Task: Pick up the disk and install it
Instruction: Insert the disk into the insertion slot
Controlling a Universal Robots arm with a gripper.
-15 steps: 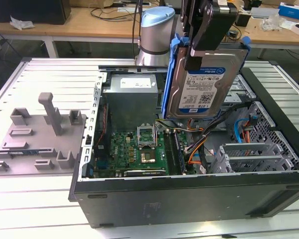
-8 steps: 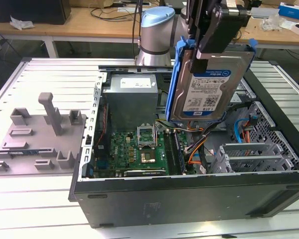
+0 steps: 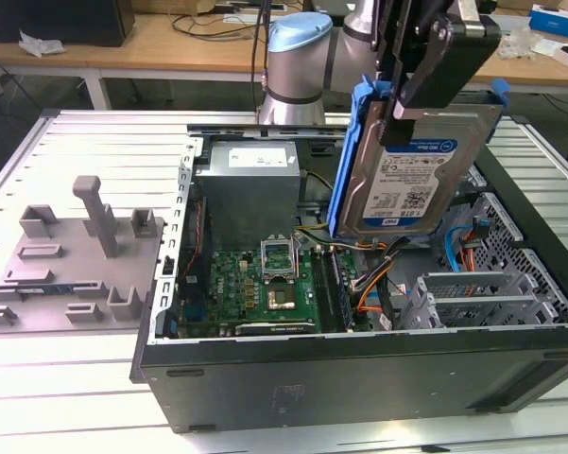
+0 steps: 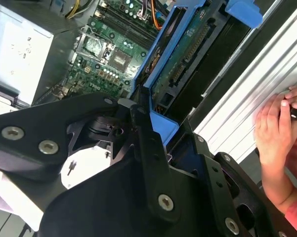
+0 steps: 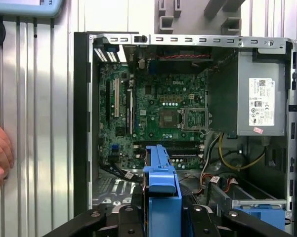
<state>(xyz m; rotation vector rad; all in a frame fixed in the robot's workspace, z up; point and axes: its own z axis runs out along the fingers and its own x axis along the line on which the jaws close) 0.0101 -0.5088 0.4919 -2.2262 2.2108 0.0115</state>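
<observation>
The exterior view looked down at a slant, from some way off, across the open computer case (image 3: 359,378) on the slatted table (image 3: 85,142) toward the arm's base (image 3: 298,66). The first wrist view faced straight down into the case from well above it. The second wrist view sat very close, peering at a tilt past the black claw (image 4: 143,116) and the held disk (image 4: 188,44). All three shared the motherboard (image 5: 158,113)

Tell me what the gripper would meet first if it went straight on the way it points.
Probably the cables beside the motherboard: the disk, held on edge in the gripper, hangs above them, though depth is unclear.
</observation>
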